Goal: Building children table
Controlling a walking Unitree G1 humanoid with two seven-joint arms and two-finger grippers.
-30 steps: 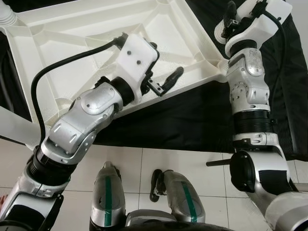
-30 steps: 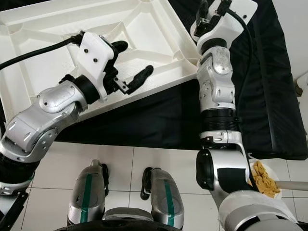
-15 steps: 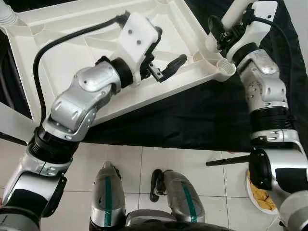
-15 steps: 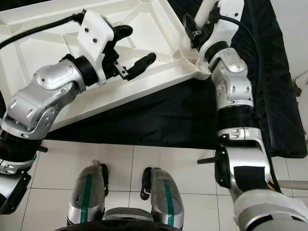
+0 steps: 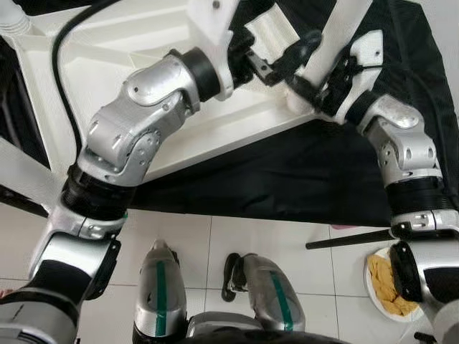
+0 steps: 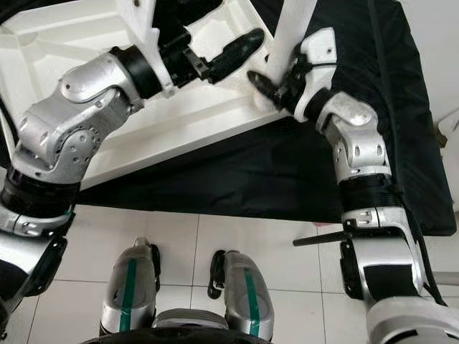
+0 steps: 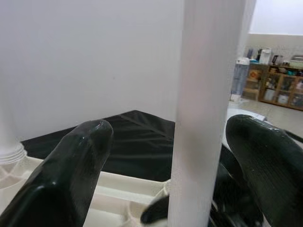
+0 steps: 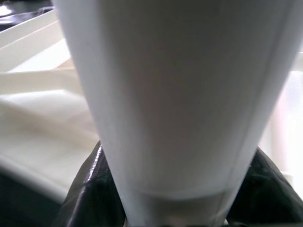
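Note:
The white children's table top (image 5: 215, 140) lies upside down on a black cloth (image 5: 287, 179). A white table leg (image 6: 290, 36) stands tilted at the top's near right corner. My right gripper (image 6: 276, 82) is shut on the leg's lower end, and its black fingers (image 8: 85, 198) hug the leg (image 8: 180, 94) from both sides. My left gripper (image 6: 215, 29) is open and reaches toward the leg from the left. In the left wrist view the leg (image 7: 203, 113) rises between its two fingers (image 7: 71, 175), with gaps on both sides.
Another leg's ribbed end (image 5: 14, 18) sits at the top's far left corner. A long white part (image 5: 21, 179) lies at the left. A plate of chips (image 5: 387, 283) and a black rod (image 5: 344, 240) lie on the tiled floor at the right, near my feet (image 5: 251, 279).
The right gripper has swung the leg down to the table top's near right corner. The left arm has risen and moved right, bringing its open fingers around the leg.

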